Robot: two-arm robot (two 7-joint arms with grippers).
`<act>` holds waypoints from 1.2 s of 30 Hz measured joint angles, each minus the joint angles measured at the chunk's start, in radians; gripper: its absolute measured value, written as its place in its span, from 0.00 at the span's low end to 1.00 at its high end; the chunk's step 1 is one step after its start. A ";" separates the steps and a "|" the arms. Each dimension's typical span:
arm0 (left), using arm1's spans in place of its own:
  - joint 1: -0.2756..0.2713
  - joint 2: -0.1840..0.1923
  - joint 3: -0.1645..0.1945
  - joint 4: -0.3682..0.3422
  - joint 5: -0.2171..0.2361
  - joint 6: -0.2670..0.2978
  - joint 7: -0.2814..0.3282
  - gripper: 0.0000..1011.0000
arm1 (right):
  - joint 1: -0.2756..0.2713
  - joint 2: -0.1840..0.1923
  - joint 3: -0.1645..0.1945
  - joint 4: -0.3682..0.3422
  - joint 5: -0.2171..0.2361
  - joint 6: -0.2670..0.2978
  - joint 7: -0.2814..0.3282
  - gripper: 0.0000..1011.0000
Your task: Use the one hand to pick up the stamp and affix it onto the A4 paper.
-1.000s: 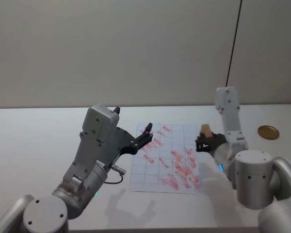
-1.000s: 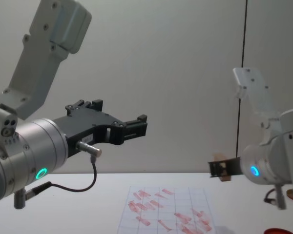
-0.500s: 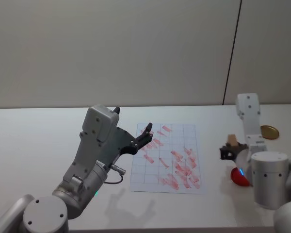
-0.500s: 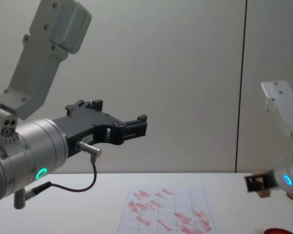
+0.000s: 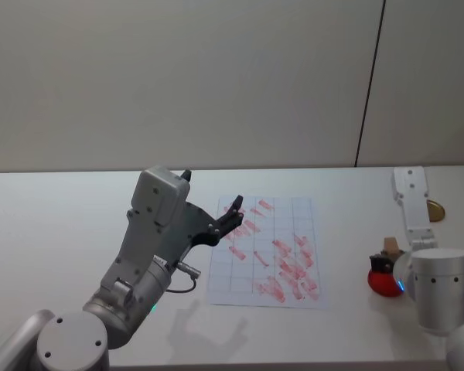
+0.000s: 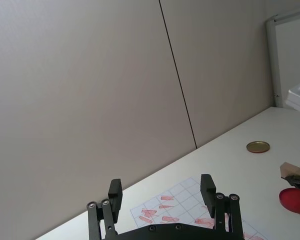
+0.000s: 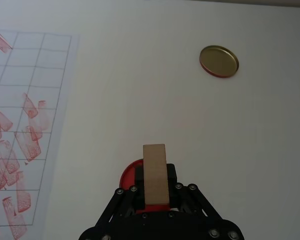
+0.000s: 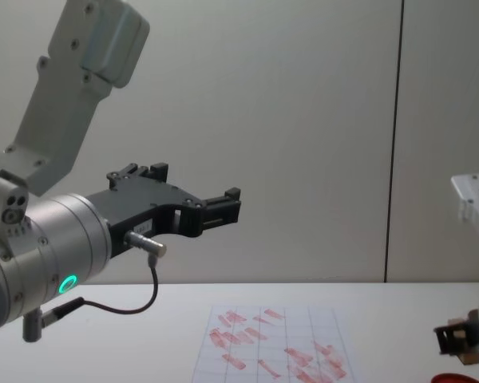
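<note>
My right gripper (image 7: 155, 186) pinches the stamp (image 7: 155, 173), poised over the red ink pad (image 5: 383, 284); the A4 paper (image 5: 264, 249) lies off to its left. Left gripper (image 6: 162, 192) hangs spread above the sheet.

Brightness: even, soft indoor light; pale wall and white desk (image 5: 77, 232) read clearly in all views
Source: diffuse, from overhead, no lamp visible
Shadows: faint grey shadow of the left arm on the desk below the A4 paper (image 5: 267, 251) in the head view; soft edges
Glare: mild sheen on the gold disc (image 7: 219, 61); none on the desk
Glow: green ring light (image 8: 66, 283) lit on the left arm, blue light on the right arm
Focus: the left gripper (image 6: 162, 197) is slightly soft in its wrist view; the stamp (image 7: 155, 172) sharp
Distortion: none evident at the edges
</note>
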 joint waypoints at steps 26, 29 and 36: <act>0.000 0.000 0.000 0.000 0.000 0.000 0.000 0.98 | 0.013 -0.006 0.019 0.058 -0.005 0.010 0.031 0.68; 0.000 0.000 0.000 0.000 0.000 0.000 0.000 0.98 | 0.012 -0.007 0.020 0.055 -0.007 0.006 0.032 0.77; 0.000 0.000 0.000 0.000 0.000 0.000 0.000 0.98 | -0.002 -0.007 0.022 0.018 -0.015 -0.008 0.035 0.95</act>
